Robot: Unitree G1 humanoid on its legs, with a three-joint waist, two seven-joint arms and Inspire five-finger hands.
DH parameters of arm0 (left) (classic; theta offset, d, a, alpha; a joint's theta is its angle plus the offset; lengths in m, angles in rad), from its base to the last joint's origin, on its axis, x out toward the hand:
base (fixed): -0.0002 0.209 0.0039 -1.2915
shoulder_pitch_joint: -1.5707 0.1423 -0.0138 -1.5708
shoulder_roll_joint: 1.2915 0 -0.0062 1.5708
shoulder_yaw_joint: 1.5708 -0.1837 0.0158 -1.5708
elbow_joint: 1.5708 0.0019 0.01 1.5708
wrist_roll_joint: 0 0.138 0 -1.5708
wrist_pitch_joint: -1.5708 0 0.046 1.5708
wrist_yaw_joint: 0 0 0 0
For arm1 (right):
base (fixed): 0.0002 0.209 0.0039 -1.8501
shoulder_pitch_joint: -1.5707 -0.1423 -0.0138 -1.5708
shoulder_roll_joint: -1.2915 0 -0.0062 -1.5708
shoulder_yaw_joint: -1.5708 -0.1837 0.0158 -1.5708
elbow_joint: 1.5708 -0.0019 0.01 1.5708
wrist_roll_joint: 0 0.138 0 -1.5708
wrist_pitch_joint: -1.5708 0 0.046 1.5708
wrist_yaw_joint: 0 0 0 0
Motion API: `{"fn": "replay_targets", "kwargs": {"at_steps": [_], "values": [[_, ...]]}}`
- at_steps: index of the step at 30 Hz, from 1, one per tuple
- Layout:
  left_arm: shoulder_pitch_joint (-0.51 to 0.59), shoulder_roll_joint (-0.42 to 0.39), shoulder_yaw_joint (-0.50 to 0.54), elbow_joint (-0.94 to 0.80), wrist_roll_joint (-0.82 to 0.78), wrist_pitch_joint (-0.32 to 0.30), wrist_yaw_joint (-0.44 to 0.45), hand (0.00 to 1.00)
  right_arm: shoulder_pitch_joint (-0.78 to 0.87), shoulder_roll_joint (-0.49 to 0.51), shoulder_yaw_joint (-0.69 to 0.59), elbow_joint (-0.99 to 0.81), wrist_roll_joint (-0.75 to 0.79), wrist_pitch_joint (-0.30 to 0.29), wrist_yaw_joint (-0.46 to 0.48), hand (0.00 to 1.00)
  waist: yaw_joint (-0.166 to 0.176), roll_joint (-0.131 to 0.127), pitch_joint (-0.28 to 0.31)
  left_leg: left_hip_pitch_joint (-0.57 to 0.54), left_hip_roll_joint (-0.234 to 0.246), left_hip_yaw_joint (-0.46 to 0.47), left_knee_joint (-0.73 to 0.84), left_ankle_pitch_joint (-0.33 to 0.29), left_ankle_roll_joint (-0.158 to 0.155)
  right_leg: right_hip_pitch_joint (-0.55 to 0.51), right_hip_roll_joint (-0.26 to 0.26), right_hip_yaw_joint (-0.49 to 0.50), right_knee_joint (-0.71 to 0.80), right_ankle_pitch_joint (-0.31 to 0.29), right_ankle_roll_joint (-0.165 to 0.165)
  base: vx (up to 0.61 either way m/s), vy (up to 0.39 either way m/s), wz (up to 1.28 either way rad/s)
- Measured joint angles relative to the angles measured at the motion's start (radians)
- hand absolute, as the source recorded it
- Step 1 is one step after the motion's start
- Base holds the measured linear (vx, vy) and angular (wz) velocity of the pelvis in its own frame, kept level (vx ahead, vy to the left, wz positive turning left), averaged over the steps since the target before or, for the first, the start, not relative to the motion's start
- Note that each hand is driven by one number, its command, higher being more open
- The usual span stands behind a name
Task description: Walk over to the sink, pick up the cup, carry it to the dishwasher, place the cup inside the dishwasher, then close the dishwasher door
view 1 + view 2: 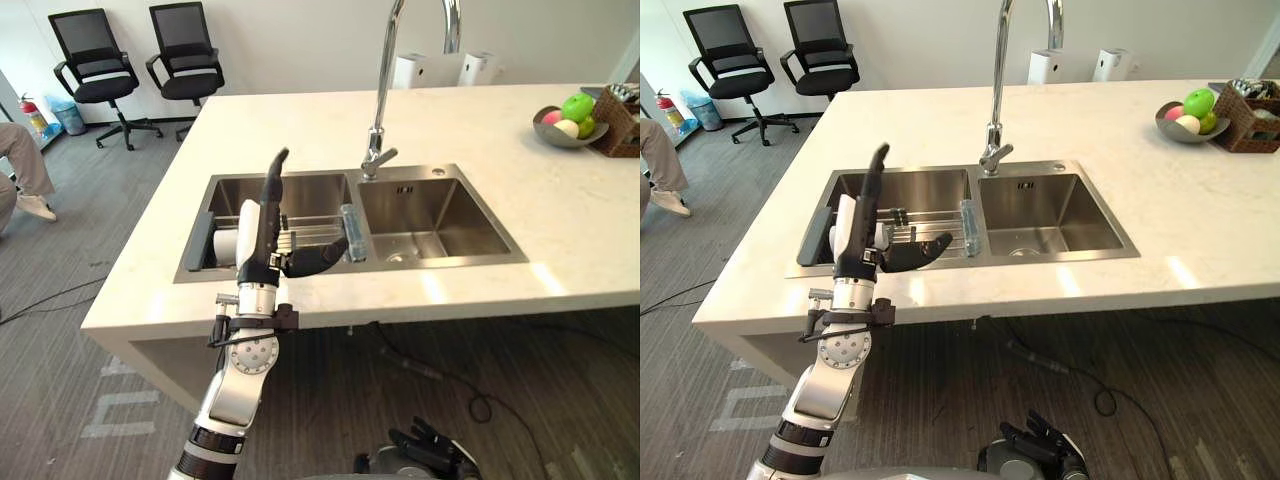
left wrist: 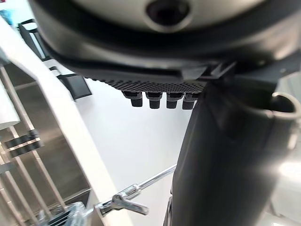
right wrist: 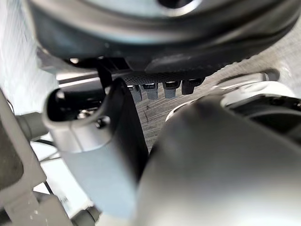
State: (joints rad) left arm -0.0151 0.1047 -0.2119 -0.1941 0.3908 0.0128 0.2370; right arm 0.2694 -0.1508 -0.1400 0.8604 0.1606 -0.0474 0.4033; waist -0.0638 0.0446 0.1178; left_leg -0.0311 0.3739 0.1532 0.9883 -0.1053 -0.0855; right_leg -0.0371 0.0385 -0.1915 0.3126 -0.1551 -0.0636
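Note:
A white cup (image 1: 225,245) lies on a wire rack (image 1: 305,236) in the left basin of the steel sink (image 1: 440,215), partly hidden behind my left hand. My left hand (image 1: 268,235) is raised at the counter's front edge before that basin, open, fingers straight up and thumb pointing right, holding nothing. Its wrist view shows the rack's bars (image 2: 28,160) and the tap's lever (image 2: 124,203) past the fingertips (image 2: 160,98). My right hand (image 1: 432,448) hangs low near the floor with relaxed fingers and holds nothing.
A tall chrome tap (image 1: 380,100) stands between the basins. The white counter (image 1: 300,130) carries a fruit bowl (image 1: 565,125) and a wicker basket (image 1: 620,120) at far right. Two office chairs (image 1: 95,65) stand behind. A person's leg (image 1: 22,165) shows at left.

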Motion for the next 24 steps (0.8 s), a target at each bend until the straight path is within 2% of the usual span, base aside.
{"fn": "replay_targets", "kwargs": {"at_steps": [1, 2, 3, 4, 5, 6, 7, 9, 12, 16, 19, 24], "values": [[0.014, 0.022, -0.004, 0.008, 0.000, 0.023, -0.015, 1.00, -0.003, -0.001, 0.001, 0.013, -0.017, 0.004, -0.005, 1.00, 0.007, -0.007, 0.004, -0.026, -0.013, 0.031, -0.039, -0.061, 0.003, 0.057, 0.000, -0.007, -0.055, 0.007, -0.007, 0.25, -0.120, 0.16], [0.017, 0.037, -0.005, 0.008, -0.002, 0.036, -0.023, 1.00, -0.006, -0.002, 0.001, 0.022, -0.030, 0.004, -0.007, 1.00, 0.014, -0.007, 0.004, -0.029, -0.026, 0.057, -0.093, -0.087, 0.003, 0.082, -0.004, -0.007, -0.079, 0.018, -0.014, 0.24, -0.049, 0.11], [0.017, 0.064, -0.005, 0.009, -0.013, 0.055, -0.038, 1.00, -0.011, -0.010, 0.001, 0.044, -0.044, 0.004, -0.010, 1.00, 0.023, -0.010, -0.001, -0.025, -0.075, 0.096, -0.269, -0.118, 0.009, 0.109, -0.017, -0.009, -0.114, 0.037, -0.002, 0.20, -0.014, 0.07], [0.016, 0.075, -0.002, 0.008, -0.019, 0.059, -0.042, 1.00, -0.016, -0.016, 0.002, 0.055, -0.048, 0.004, -0.011, 1.00, 0.023, -0.005, -0.010, -0.023, -0.107, 0.109, -0.385, -0.112, 0.015, 0.112, -0.025, -0.013, -0.125, 0.040, 0.003, 0.24, 0.015, 0.23], [0.003, 0.090, 0.001, 0.011, -0.020, 0.065, -0.045, 1.00, -0.026, -0.030, 0.000, 0.067, -0.050, 0.005, -0.011, 1.00, 0.021, 0.021, -0.022, -0.018, -0.162, 0.105, -0.630, -0.014, 0.047, 0.113, -0.025, -0.029, -0.134, 0.043, 0.014, 0.27, 0.045, 0.28], [-0.014, 0.111, 0.011, 0.020, -0.021, 0.073, -0.046, 1.00, -0.043, -0.031, -0.008, 0.087, -0.046, 0.012, -0.014, 1.00, 0.020, 0.026, -0.026, 0.021, -0.194, 0.107, -0.745, 0.024, 0.025, 0.117, -0.034, -0.026, -0.139, 0.043, 0.026, 0.27, 0.044, 0.28], [-0.025, 0.121, 0.012, 0.031, -0.021, 0.075, -0.046, 1.00, -0.044, -0.029, -0.008, 0.086, -0.044, 0.019, -0.014, 1.00, 0.021, 0.022, -0.024, 0.044, -0.215, 0.106, -0.798, 0.048, 0.027, 0.118, -0.041, -0.025, -0.142, 0.047, 0.032, 0.25, 0.038, 0.25], [-0.066, 0.161, 0.020, 0.081, -0.021, 0.094, -0.046, 1.00, -0.050, -0.024, -0.017, 0.087, -0.017, 0.096, -0.027, 1.00, 0.019, 0.017, -0.023, 0.115, -0.252, 0.105, -0.956, 0.115, 0.029, 0.133, -0.060, -0.023, -0.162, 0.045, 0.034, 0.17, 0.045, 0.21], [-0.077, 0.200, 0.032, 0.126, -0.029, 0.125, -0.046, 1.00, -0.056, -0.011, -0.052, 0.096, -0.020, 0.135, -0.031, 1.00, 0.014, 0.016, -0.023, 0.161, -0.259, 0.103, -1.001, 0.124, 0.028, 0.169, -0.058, -0.023, -0.180, 0.044, 0.035, 0.13, 0.017, 0.05], [-0.083, 0.261, 0.042, 0.148, -0.010, 0.128, -0.054, 1.00, -0.057, -0.011, -0.055, 0.094, -0.036, 0.156, -0.030, 1.00, 0.012, 0.016, -0.023, 0.178, -0.264, 0.102, -1.028, 0.133, 0.022, 0.176, -0.055, -0.018, -0.182, 0.041, 0.041, 0.00, -0.013, 0.01], [-0.091, 0.340, 0.062, 0.163, 0.040, 0.125, -0.090, 1.00, -0.056, -0.002, -0.074, 0.087, -0.048, 0.173, -0.029, 1.00, 0.010, 0.013, -0.025, 0.191, -0.270, 0.111, -1.059, 0.153, 0.020, 0.174, -0.056, -0.001, -0.189, 0.033, 0.051, -0.08, -0.017, -0.09], [-0.118, 0.441, 0.077, 0.163, 0.102, 0.072, -0.193, 1.00, -0.051, -0.002, -0.079, 0.054, -0.067, 0.207, -0.026, 1.00, 0.009, 0.010, -0.029, 0.203, -0.272, 0.110, -1.078, 0.172, 0.022, 0.175, -0.056, 0.001, -0.192, 0.031, 0.054, -0.10, -0.004, 0.00]]}}
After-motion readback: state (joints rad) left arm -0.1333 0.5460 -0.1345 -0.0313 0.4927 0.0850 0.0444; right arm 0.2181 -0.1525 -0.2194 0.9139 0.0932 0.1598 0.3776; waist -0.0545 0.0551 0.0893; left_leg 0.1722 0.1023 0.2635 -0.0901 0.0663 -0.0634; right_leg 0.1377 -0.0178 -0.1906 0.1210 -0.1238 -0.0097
